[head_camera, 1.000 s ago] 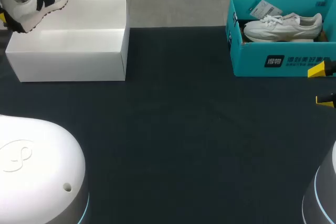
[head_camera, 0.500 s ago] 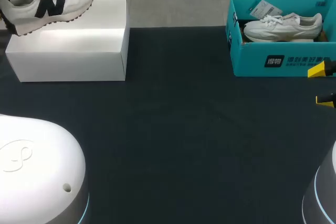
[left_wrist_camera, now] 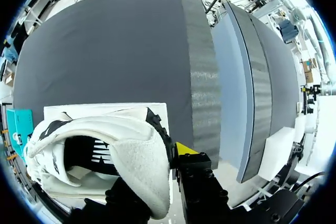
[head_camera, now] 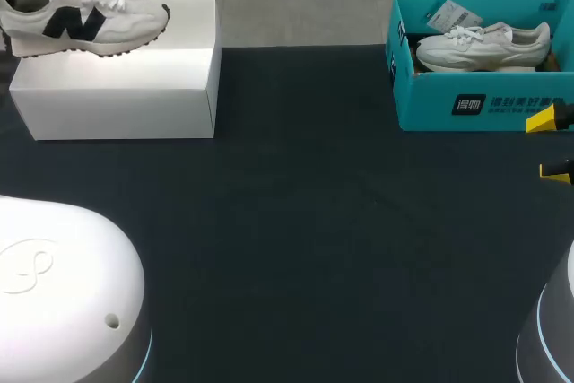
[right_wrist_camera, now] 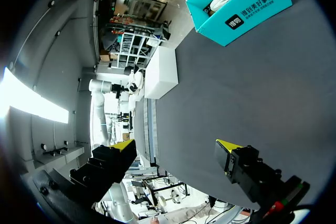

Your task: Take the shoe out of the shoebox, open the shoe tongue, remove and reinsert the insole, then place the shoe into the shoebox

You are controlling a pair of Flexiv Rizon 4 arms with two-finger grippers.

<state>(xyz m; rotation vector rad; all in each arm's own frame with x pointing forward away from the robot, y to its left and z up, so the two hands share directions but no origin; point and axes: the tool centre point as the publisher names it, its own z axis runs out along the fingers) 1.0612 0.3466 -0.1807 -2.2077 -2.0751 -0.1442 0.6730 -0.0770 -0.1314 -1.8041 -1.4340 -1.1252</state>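
A white shoe [head_camera: 85, 17] with a black letter on its side lies level along the top of the white box [head_camera: 117, 87] at the far left, toe pointing right. Whether its sole touches the box I cannot tell. In the left wrist view my left gripper [left_wrist_camera: 157, 179] is shut on the heel of the shoe [left_wrist_camera: 105, 156], with one yellow fingertip [left_wrist_camera: 184, 149] showing beside it. The teal shoebox [head_camera: 484, 100] stands at the far right with a second white shoe [head_camera: 484, 42] inside. My right gripper [head_camera: 549, 144] hangs open in front of the shoebox, empty.
The dark table mat [head_camera: 314, 221] spreads between the two boxes. The right wrist view looks past the right gripper [right_wrist_camera: 175, 145] to the teal shoebox [right_wrist_camera: 241, 9] and the white box [right_wrist_camera: 160, 72] farther off.
The left gripper has swung the shoe from a toe-up tilt to level and carried it rightward over the white box. The right arm has not moved.
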